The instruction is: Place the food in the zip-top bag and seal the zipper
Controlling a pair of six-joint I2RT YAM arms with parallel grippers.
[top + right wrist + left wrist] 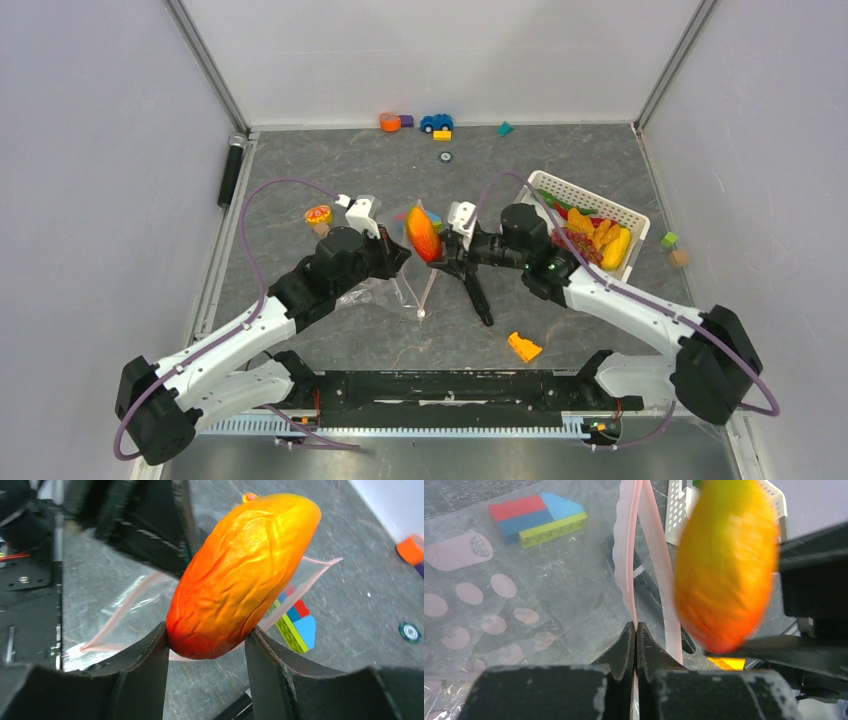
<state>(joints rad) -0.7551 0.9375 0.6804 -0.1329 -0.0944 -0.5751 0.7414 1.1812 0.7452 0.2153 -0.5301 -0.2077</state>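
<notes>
A mango-shaped toy fruit (245, 570) is gripped by the right gripper (207, 636) at its lower, redder end, the jaws set partway apart around it. Its skin is glossy hard plastic, wrinkled with shallow veins, and shades from red-orange at the base to yellow at the tip. The black fingers (150, 675) are matte, with curved inner edges.

The left gripper (636, 630) is shut flat on the zipper (628, 555), a thin pale-pink strip with a faintly wavy edge. Away from these jaws and to their left, the zip-top bag (524, 605) is spread as clear, creased film printed with pinkish ovals. Just right of the left gripper, the fruit hangs beside the bag's mouth.

Studded building bricks (539, 520) in red, blue and yellow-green are seen through the film in the wrist views. The parted pink edges of the mouth behind the fruit are shown by the right wrist camera. From the top camera, a white lattice basket (585, 193) is seen behind the right gripper, holding more yellow and red food (600, 240), and an orange wedge block (524, 346) lies nearer the arm bases.
</notes>
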